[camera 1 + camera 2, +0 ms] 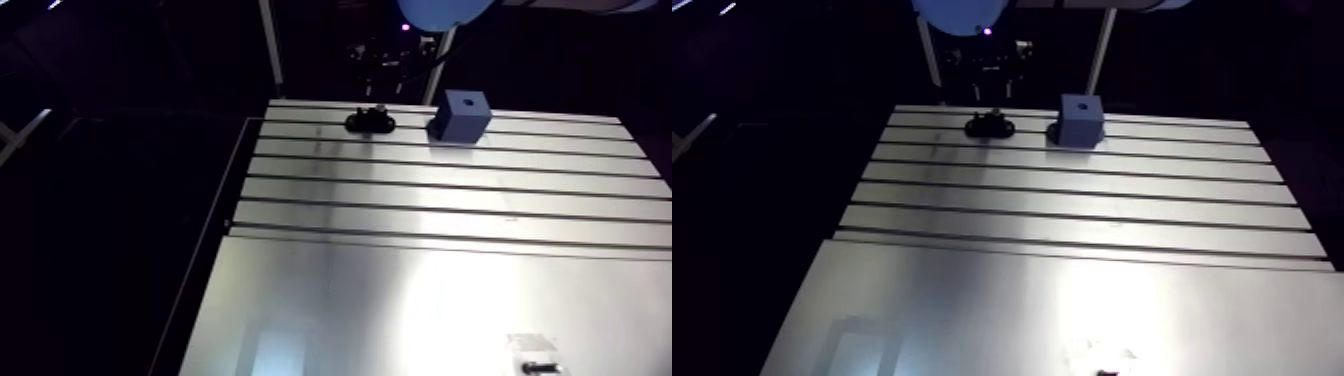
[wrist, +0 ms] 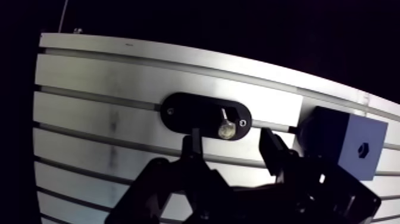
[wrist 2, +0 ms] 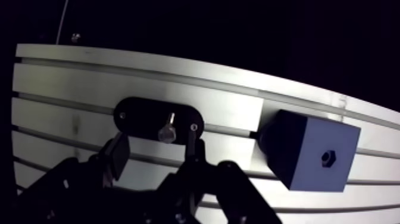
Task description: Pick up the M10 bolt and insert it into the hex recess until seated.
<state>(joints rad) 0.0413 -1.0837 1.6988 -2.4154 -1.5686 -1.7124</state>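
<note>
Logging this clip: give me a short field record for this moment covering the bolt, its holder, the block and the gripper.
bolt: standing in the black holder, not gripped
holder: oval, on the slotted table, beside the blue block
block: hex recess with nothing in it
gripper: open, low over the holder, bolt roughly in line with the gap between its fingers
stage: before the grasp

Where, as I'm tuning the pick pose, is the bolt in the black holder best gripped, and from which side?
Grip the bolt on the part standing out of the black holder, coming straight down from above. It appears to stand upright, base seated in the holder, so only its upper sides are free for the open fingers.
</note>
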